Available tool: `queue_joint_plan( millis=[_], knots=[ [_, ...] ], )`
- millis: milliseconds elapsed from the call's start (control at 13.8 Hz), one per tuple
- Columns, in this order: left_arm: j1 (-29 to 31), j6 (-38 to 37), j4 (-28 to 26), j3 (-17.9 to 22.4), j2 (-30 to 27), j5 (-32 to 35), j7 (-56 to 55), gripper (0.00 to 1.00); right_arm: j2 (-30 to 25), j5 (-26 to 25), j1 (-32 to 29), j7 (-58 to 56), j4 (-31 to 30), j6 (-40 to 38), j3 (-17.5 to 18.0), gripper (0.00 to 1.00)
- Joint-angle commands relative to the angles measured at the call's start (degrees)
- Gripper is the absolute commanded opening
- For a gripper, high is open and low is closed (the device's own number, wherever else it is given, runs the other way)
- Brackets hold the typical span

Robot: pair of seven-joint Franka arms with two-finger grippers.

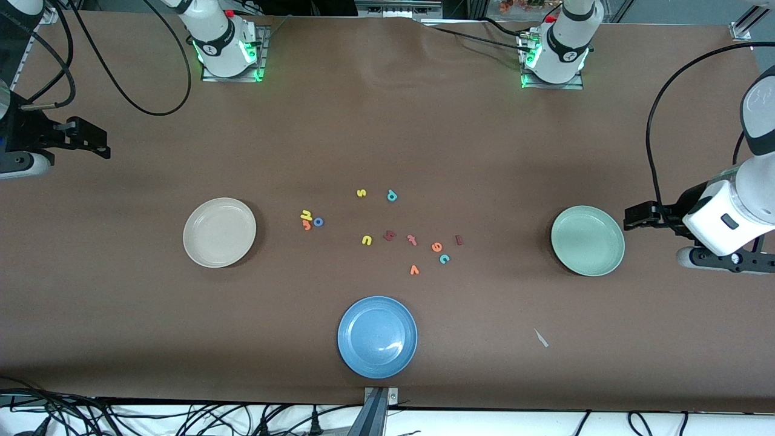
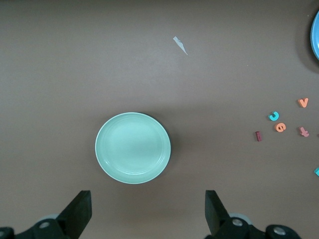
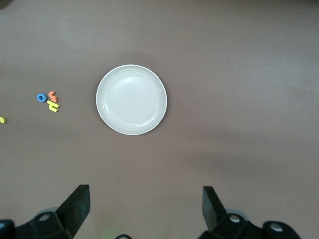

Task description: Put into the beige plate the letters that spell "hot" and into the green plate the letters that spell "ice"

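Note:
The beige plate [image 1: 219,232] [image 3: 131,99] lies toward the right arm's end, the green plate [image 1: 587,240] [image 2: 132,147] toward the left arm's end. Both hold nothing. A yellow h [image 1: 306,214] [image 3: 54,106], blue o [image 1: 318,222] [image 3: 42,97] and orange t [image 1: 307,224] [image 3: 53,94] cluster beside the beige plate. A maroon i [image 1: 459,240] [image 2: 258,135], orange e [image 1: 436,246] [image 2: 280,127] and teal c [image 1: 444,258] [image 2: 273,116] lie nearer the green plate. My left gripper [image 1: 640,217] [image 2: 148,211] hangs open over the table beside the green plate. My right gripper [image 1: 91,139] [image 3: 144,209] hangs open over the table's right-arm end.
A blue plate [image 1: 377,336] sits near the front edge. Other letters lie mid-table: yellow s [image 1: 361,193], teal p [image 1: 392,195], yellow u [image 1: 366,240], a dark red letter [image 1: 389,235], a pinkish t-like letter [image 1: 412,240], orange v [image 1: 415,269]. A paper scrap [image 1: 540,338] lies nearby.

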Motion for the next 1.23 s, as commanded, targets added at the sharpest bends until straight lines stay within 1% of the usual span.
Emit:
queue_joint_plan(
  millis=[0, 508, 798, 1160],
  knots=[
    [-0.04, 0.47, -1.79, 0.80, -1.67, -2.26, 0.90, 1.00, 0.36, 0.82, -0.30, 0.28, 1.29, -1.31, 0.08, 1.00],
    [-0.04, 0.47, -1.79, 0.81, -1.67, -2.18, 0.90, 1.00, 0.36, 1.44, -0.21, 0.37, 1.38, -2.10, 0.17, 1.00],
    [-0.04, 0.47, -1.79, 0.80, -1.67, -2.18, 0.90, 1.00, 0.36, 4.07, -0.21, 0.45, 1.38, -2.72, 0.08, 1.00],
    [-0.04, 0.47, -1.79, 0.81, -1.67, -2.18, 0.90, 1.00, 0.27, 4.08, -0.21, 0.45, 1.38, -2.72, 0.08, 1.00]
  ],
)
